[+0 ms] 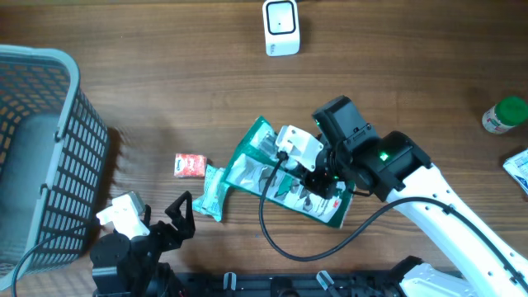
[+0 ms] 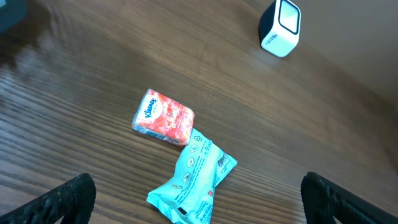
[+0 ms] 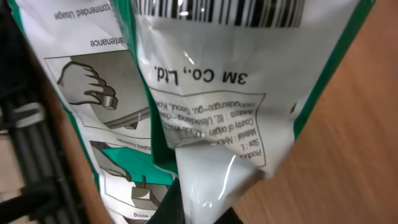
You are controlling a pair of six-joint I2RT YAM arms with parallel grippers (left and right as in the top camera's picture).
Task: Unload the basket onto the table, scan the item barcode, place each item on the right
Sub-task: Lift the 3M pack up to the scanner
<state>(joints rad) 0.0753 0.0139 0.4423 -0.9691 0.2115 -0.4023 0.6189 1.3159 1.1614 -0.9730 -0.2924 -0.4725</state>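
The item is a green-and-white 3M package (image 1: 276, 169) held tilted above the table's middle. My right gripper (image 1: 322, 181) is shut on its upper edge, near the middle. In the right wrist view the package (image 3: 205, 81) fills the frame, its barcode (image 3: 217, 9) at the top edge, and a white fold is pinched in my right gripper (image 3: 202, 208). The white scanner (image 1: 281, 26) stands at the far edge, well apart from the package. My left gripper (image 1: 176, 216) stays open near the front edge, with nothing between its fingers (image 2: 68, 199).
A teal packet (image 2: 193, 180) lies just ahead of my left gripper, beside a red-and-white tissue pack (image 2: 163, 118). A grey basket (image 1: 49, 148) stands at the left. A green-lidded bottle (image 1: 505, 115) and another packet (image 1: 518, 167) sit at the right edge.
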